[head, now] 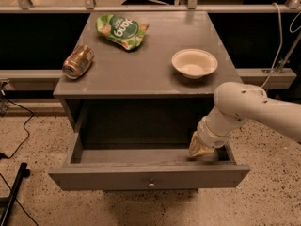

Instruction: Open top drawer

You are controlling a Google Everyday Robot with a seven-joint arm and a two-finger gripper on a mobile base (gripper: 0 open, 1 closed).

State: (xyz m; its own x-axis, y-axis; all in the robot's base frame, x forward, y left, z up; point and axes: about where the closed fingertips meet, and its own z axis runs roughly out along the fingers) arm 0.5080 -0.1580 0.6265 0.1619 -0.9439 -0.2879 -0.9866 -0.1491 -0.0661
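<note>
The yellowish pincer (pixel 201 147) is hanging inside the right end of the wide grey wooden top drawer (pixel 103 178), which is standing pulled far out under the grey counter (pixel 141 74); whether it is open or closed, I cannot tell. When leaving, it is risking to strike the drawer's right wall or the counter edge above, while to the left the room is lying free.

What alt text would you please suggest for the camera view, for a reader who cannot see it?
The top drawer of a grey cabinet stands pulled out, with the robot's gripper down inside its right end. On the cabinet top lie a can, a green snack bag and a white bowl.
</note>
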